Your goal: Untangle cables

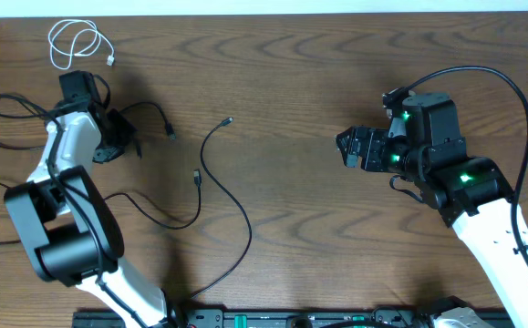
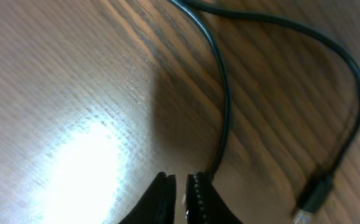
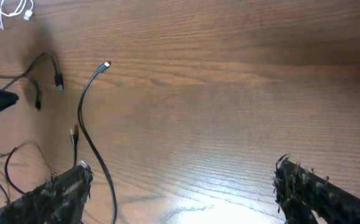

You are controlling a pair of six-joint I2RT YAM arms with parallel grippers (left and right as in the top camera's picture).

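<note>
A short white cable [image 1: 74,43] lies coiled at the far left, apart from the black ones; it also shows in the right wrist view [image 3: 9,12]. A long black cable [image 1: 236,205] curves from a plug at the middle down to the front edge. A second black cable [image 1: 159,217] loops to its left. A third black cable [image 1: 159,114] runs by my left gripper [image 1: 122,146]. In the left wrist view that gripper [image 2: 181,186] is shut, and the third cable [image 2: 222,93] passes just outside its right finger. My right gripper [image 1: 350,148] is wide open and empty above bare wood [image 3: 183,180].
Thin black cables lie by the left arm at the far left. A thick wire [image 1: 510,91] arcs over the right arm. A black rail [image 1: 291,319] runs along the front edge. The wooden table [image 1: 291,73] stretches between the arms.
</note>
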